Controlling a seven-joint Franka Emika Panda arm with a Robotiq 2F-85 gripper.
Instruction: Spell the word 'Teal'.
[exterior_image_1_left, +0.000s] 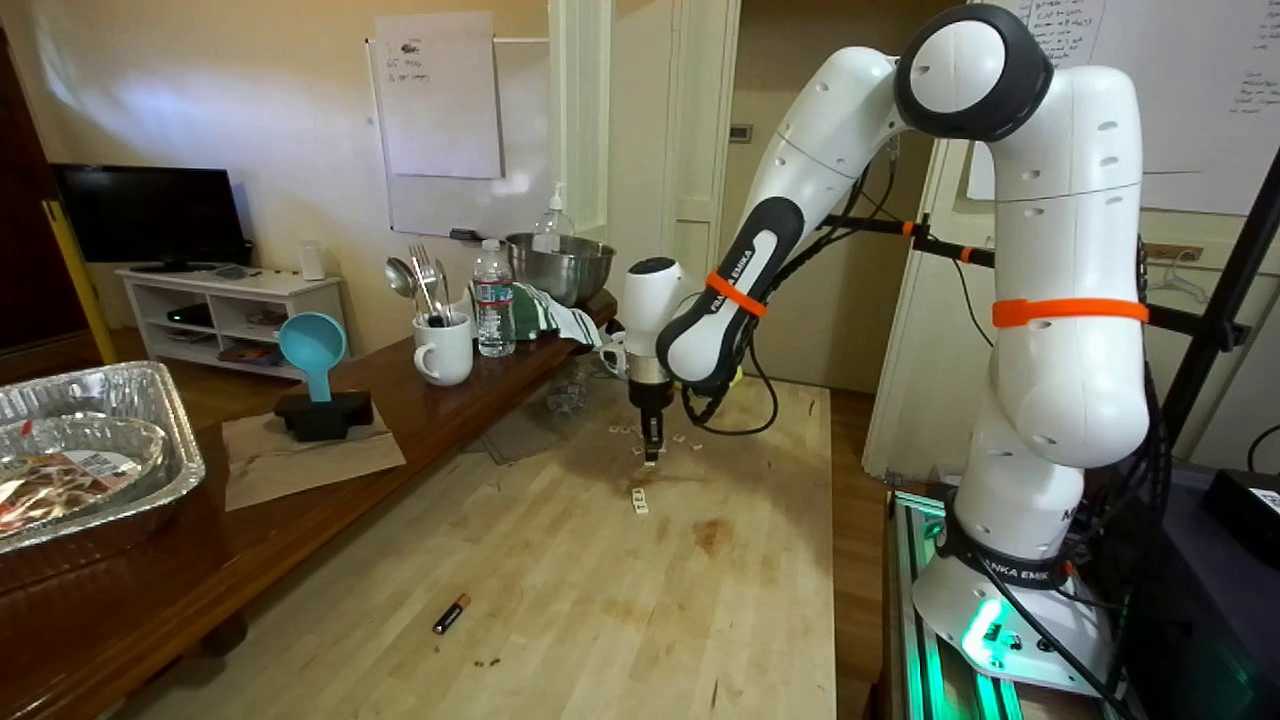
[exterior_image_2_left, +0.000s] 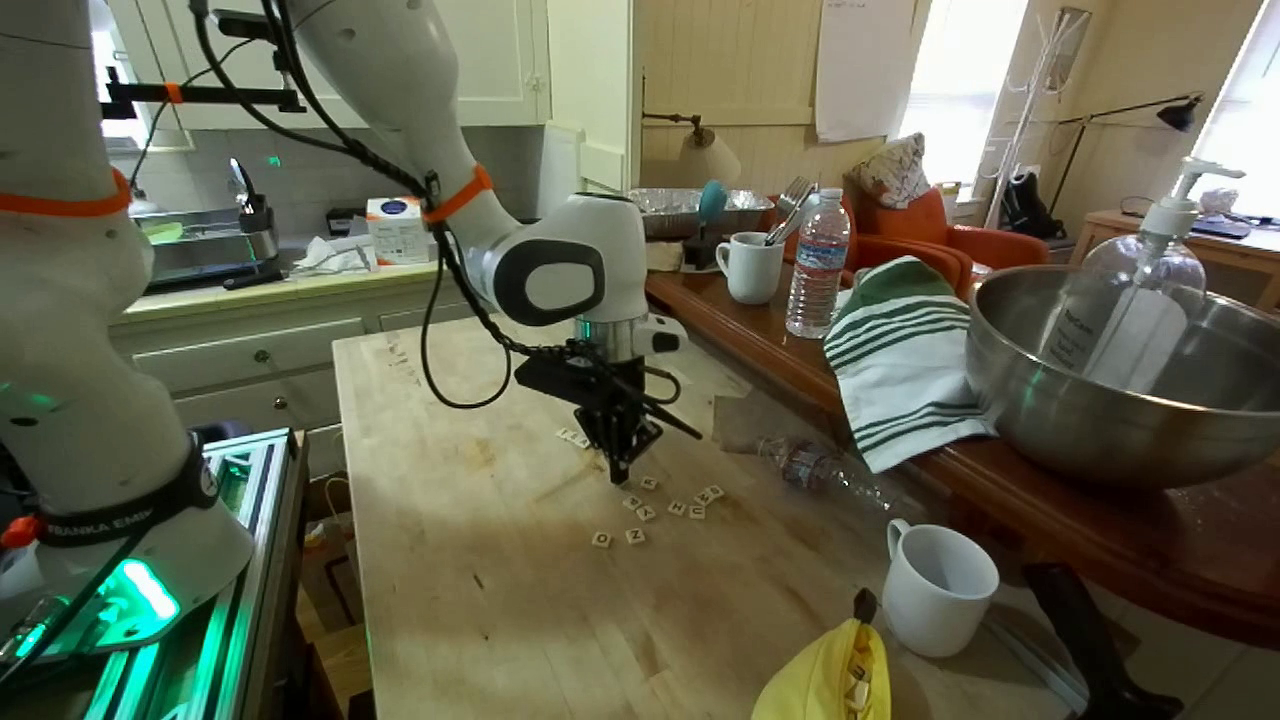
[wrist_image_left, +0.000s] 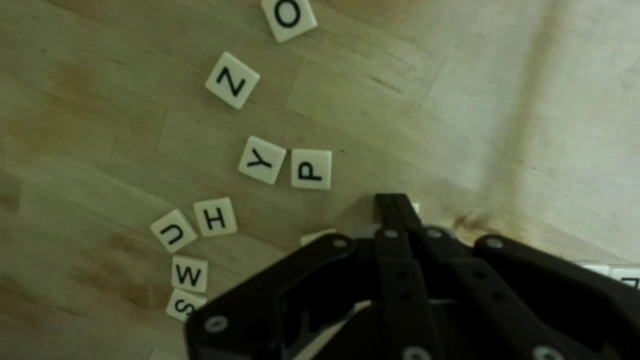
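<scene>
At left in the wrist view, tiles U (wrist_image_left: 174, 230), S (wrist_image_left: 185, 302), W (wrist_image_left: 190, 274), H (wrist_image_left: 215, 216), Z (wrist_image_left: 232, 80), Y (wrist_image_left: 262, 160), O (wrist_image_left: 289, 17) and P (wrist_image_left: 311, 169) lie scattered on the wooden surface (wrist_image_left: 370, 125), none of them called for by 'Teal'. Several sit just beside one another, so a wide sideways move could sweep a neighbor along. Nearer the tool (wrist_image_left: 391, 196) than P, a half-covered tile (wrist_image_left: 316, 236) shows only an edge, its letter hidden; it could be clipped unnoticed. The tool itself, right of center, has its fingers together, no gap and nothing seen between them. Just beside the tips shows a sliver of pale tile (wrist_image_left: 416, 207); whether they touch cannot be told. Sliding it is likely the step in hand: an off-center push could spin it, too light a contact could skate over the top. At far right, a row of tiles (wrist_image_left: 620, 274) runs off the view's edge, near the tool in both exterior views (exterior_image_1_left: 640, 502) (exterior_image_2_left: 572, 437), one of its letters seemingly an E, the others unreadable; an overlong push could jolt it out of line.
</scene>
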